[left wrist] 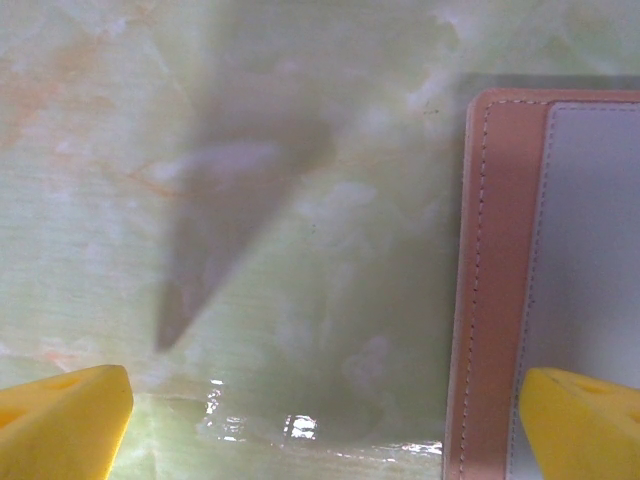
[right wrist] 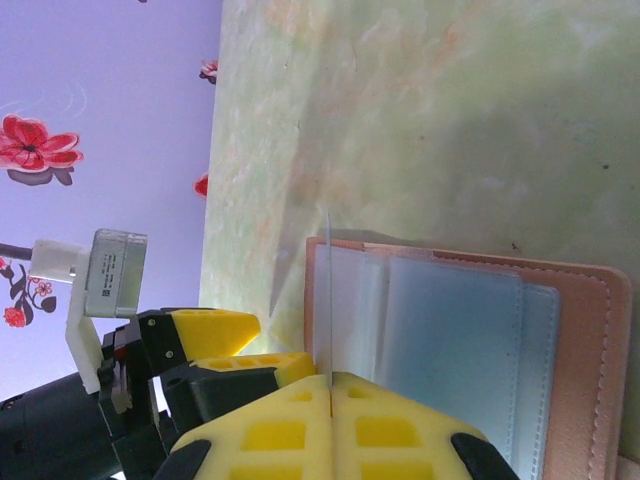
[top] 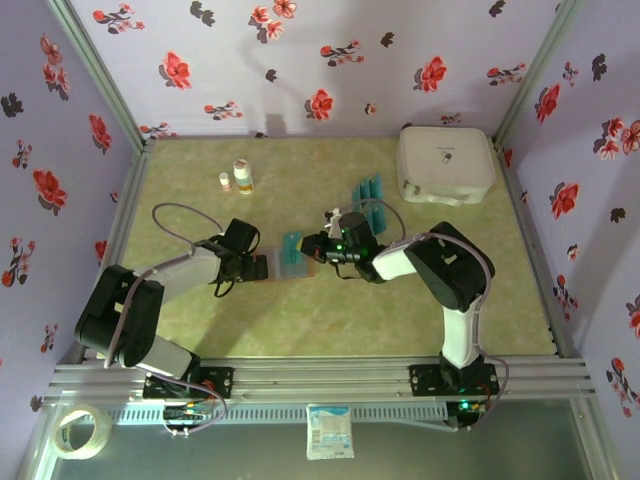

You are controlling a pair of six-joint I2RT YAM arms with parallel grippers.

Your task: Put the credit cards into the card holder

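One card (right wrist: 327, 300) is in play. The right end effector (right wrist: 328, 385) has its yellow fingers pressed together on it, holding it nearly flat over the pockets of the open wallet (right wrist: 590, 380), jutting past its back edge. It does not look seated in a pocket yet.

The wallet lies flat on the worktop (top: 300, 330) between the two arms. The left end effector (left wrist: 320, 430) is spread wide and grips nothing. One of its fingertips sits over the wallet's inner lining and the other over bare worktop, apparently to steady the wallet.

I cannot tell whether any pocket already holds a card. Several more cards (top: 368, 200) stand in a row further back, near the white case (top: 445, 165), so most of the task seems left.

Room is tight at the wallet: an end effector closes in from either side, and the pocket mouth looks like a narrow slit. There is free worktop toward the near edge for backing off. Two small bottles (top: 240, 177) stand close together at the back left.
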